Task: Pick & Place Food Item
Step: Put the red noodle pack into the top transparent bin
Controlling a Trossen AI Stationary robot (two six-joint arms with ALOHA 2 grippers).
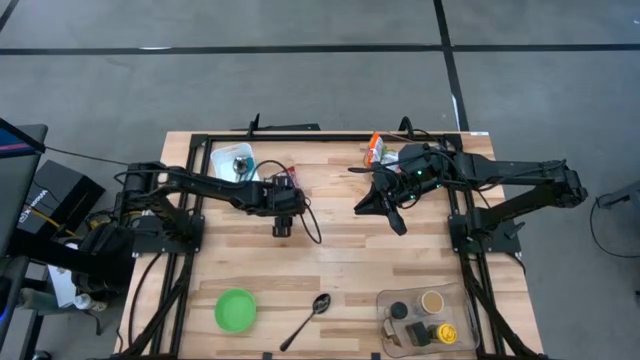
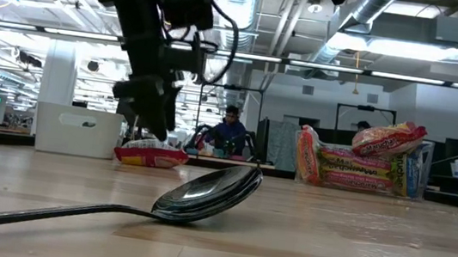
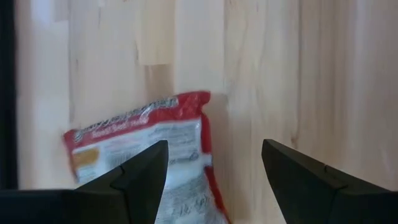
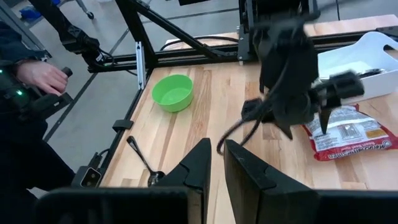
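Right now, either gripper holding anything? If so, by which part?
Nothing held. Left gripper is open above the red noodle packet, not gripping it. Right gripper is shut and empty.

The left tool (image 3: 211, 171) hung with its two dark fingers (image 3: 140, 174) spread wide over the wooden counter (image 3: 311, 74); a red-edged food packet (image 3: 149, 149) lay flat toward seven o'clock, partly behind one finger.

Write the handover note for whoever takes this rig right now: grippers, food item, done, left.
Left gripper: open, poised above the red noodle packet, nothing held.
Right gripper: shut, empty, raised over the table's right side, waiting.
Packet lies flat on the table beside the white bin; green bowl stands empty near the front edge.
Done: approach only.
Left: grasp the packet, carry and place it.
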